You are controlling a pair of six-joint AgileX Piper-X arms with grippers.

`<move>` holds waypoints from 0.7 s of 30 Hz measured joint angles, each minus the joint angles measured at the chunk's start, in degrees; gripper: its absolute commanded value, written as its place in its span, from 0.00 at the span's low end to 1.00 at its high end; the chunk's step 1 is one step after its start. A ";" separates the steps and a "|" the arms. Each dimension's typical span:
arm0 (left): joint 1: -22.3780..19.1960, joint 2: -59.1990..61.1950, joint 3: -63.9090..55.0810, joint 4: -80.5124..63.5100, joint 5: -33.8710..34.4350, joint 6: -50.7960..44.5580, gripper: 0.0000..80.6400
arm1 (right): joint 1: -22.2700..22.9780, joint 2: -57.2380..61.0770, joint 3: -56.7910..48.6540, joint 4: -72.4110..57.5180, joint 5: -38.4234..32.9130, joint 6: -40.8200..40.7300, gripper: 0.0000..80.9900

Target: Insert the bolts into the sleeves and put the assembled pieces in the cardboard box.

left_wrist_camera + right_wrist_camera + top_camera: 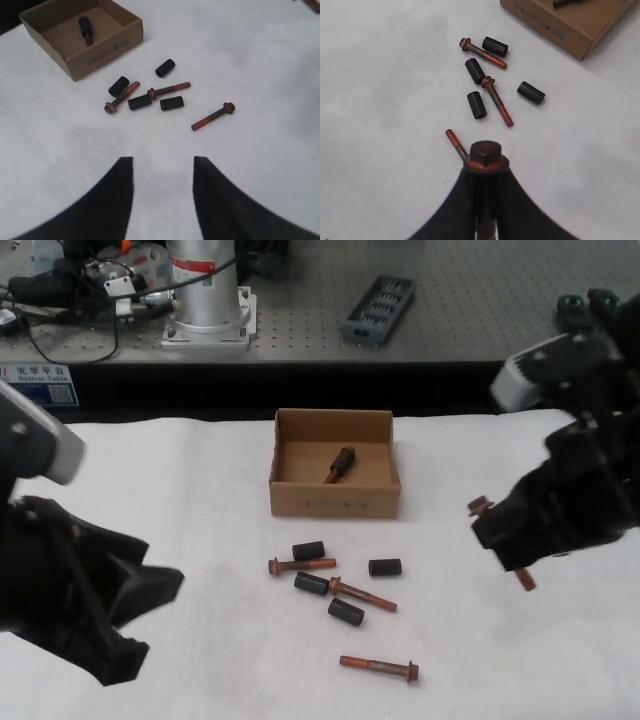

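Within the right pincer (487,181), a clamped bolt (488,154), shank mostly hidden, left pincer (163,172) spread apart, empty.

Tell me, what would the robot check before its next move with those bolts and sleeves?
1. The right gripper holds a bolt: ok, shut on its shank.
2. The left gripper is free: ok, open and empty.
3. Sleeves to fill: ok, four on the white cloth; a lone sleeve lies apart from the loose bolts.
4. The cardboard box has room: ok, one assembled piece inside.
5. Grip is firm: cannot tell.
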 measured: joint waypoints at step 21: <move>-4.87 34.14 -6.02 -20.63 2.60 32.26 0.41 | 0.00 -12.09 0.00 12.28 -0.16 1.44 0.03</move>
